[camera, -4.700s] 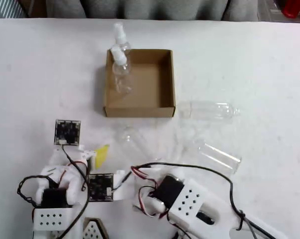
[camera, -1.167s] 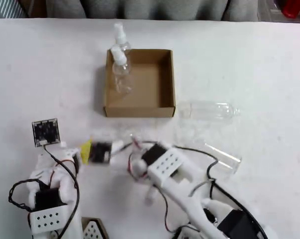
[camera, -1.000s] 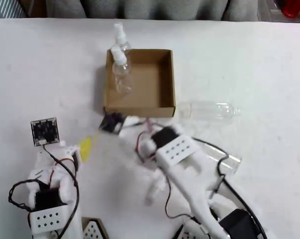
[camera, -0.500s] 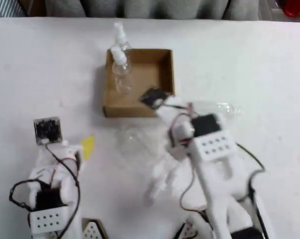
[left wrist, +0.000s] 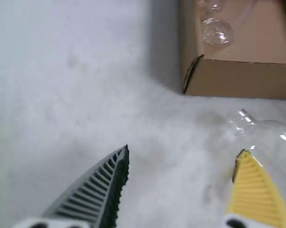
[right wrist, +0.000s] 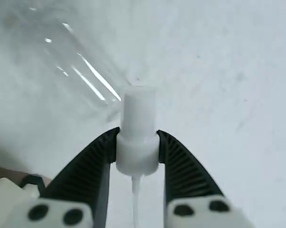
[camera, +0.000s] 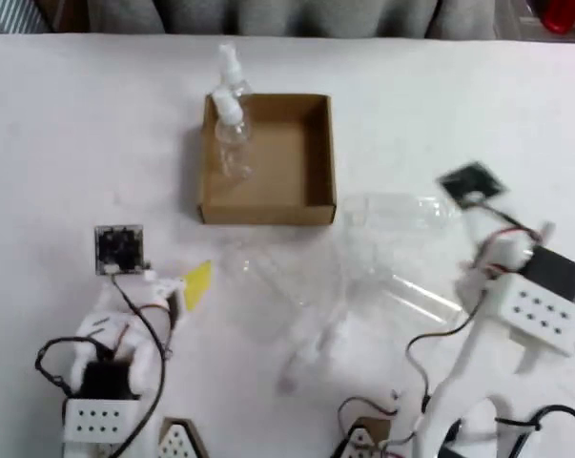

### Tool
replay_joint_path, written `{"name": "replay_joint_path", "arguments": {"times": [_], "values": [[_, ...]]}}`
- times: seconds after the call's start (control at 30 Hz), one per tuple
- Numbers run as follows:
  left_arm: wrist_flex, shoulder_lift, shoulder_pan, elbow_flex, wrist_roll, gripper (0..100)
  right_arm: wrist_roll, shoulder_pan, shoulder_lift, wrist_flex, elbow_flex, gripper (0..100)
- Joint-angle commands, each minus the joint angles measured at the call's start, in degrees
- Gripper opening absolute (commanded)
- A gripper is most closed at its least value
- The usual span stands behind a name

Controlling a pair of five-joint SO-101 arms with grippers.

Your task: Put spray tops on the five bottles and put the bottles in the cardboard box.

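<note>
One spray top (right wrist: 137, 135) tight between the right fingers (right wrist: 91, 167)

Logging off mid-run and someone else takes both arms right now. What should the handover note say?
Right gripper: shut on a spray top, beside a lying clear bottle.
Left gripper: open, low over the table, next to an uncapped bottle.
Done: front capped bottle in the cardboard box; rear capped bottle at its back edge, unclear if inside.
Left: cap three bottles, box the rest.

The right arm (camera: 516, 305) has swung from beside the left arm (camera: 115, 334) past the cardboard box (camera: 268, 212) to the right.
</note>
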Motion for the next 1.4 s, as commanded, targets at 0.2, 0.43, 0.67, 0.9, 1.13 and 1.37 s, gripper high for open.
{"name": "replay_joint_path", "arguments": {"times": [0.2, 0.43, 0.67, 0.9, 1.13, 1.37], "values": [[2.2, -1.1, 3.12, -0.88, 7.38, 33, 8.97, 15.08, 10.42, -15.34, 2.99, 1.8], [8.97, -0.75, 8.04, -8.62, 7.56, 33, 10.11, 15.6, 18.07, -18.15, 2.99, 1.8], [9.49, -0.75, 12.09, -11.6, 7.3, 33, 10.02, 15.34, 20.53, -18.15, 2.99, 1.8], [13.01, 3.74, 17.01, -21.01, 7.56, 33, 9.85, 15.34, 20.62, -18.15, 3.08, 1.8], [13.1, 25.01, 17.27, -35.08, 13.36, 33, 9.76, 15.34, 20.79, -18.15, 3.16, 1.8], [13.36, 43.47, 24.31, -41.85, 26.73, 34, 9.76, 15.43, 20.79, -18.15, 3.16, 1.8]]}}
